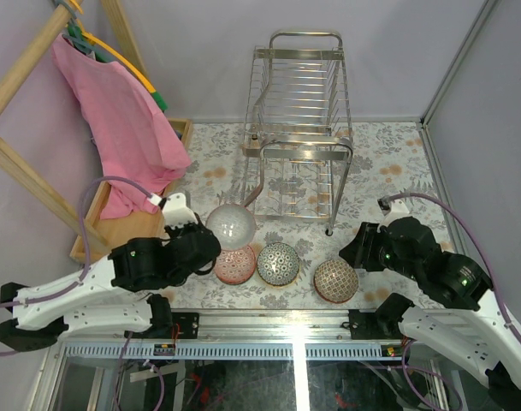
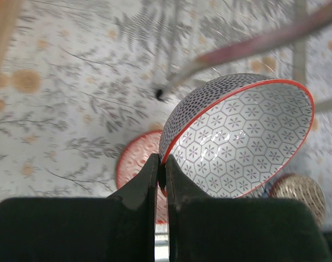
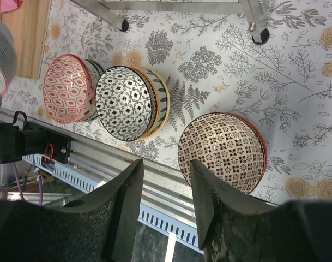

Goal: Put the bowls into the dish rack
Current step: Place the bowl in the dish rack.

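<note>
Clamping the dotted bowl (image 2: 236, 136) by its rim in the left jaws, holding it tilted above the table (image 1: 388, 171), in front of the rack (image 1: 298, 128). Hovering the right jaws apart and empty near the checked bowl (image 3: 223, 150). Leaving the red bowl (image 1: 234, 265) and black-white bowl (image 1: 278, 263) sitting side by side on the table.

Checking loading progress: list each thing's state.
left gripper: shut on grey dotted bowl
grey dotted bowl: held tilted by rim
right gripper: open, empty
dish rack: upright, no bowls inside
red bowl: on table, nested
black-white bowl: on table, nested
brown bowl: on table, nested
</note>
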Controlling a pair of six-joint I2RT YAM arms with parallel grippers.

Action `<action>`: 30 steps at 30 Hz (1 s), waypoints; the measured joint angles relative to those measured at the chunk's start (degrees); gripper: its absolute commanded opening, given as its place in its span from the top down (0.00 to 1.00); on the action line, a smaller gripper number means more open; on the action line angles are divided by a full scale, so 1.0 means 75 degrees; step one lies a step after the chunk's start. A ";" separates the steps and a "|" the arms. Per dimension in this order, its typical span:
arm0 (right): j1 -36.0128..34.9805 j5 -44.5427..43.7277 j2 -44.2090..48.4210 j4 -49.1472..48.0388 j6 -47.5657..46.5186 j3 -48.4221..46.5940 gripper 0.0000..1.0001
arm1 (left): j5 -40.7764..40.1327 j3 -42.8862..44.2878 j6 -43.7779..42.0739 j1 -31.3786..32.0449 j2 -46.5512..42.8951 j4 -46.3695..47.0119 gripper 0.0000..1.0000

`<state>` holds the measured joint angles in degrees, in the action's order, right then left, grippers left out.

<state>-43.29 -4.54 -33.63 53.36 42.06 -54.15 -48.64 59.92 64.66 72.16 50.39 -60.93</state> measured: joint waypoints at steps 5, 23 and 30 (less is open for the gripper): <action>-0.0003 0.0117 -0.0070 0.0029 0.0006 -0.0058 0.54 | -0.0221 0.0026 -0.0443 -0.1058 -0.0318 -0.0239 1.00; -0.0003 0.0137 -0.0189 0.0309 0.0006 -0.0764 0.54 | 0.1271 -0.0105 -0.4476 -0.5406 0.1093 0.2742 1.00; -0.0003 0.0105 -0.0262 0.0437 -0.0006 -0.0793 0.54 | 0.2183 -0.0379 -0.5496 -0.6097 0.2177 0.4750 1.00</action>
<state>-43.31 -3.75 -35.59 56.64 42.02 -60.10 -32.27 57.08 23.44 26.44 66.72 -25.30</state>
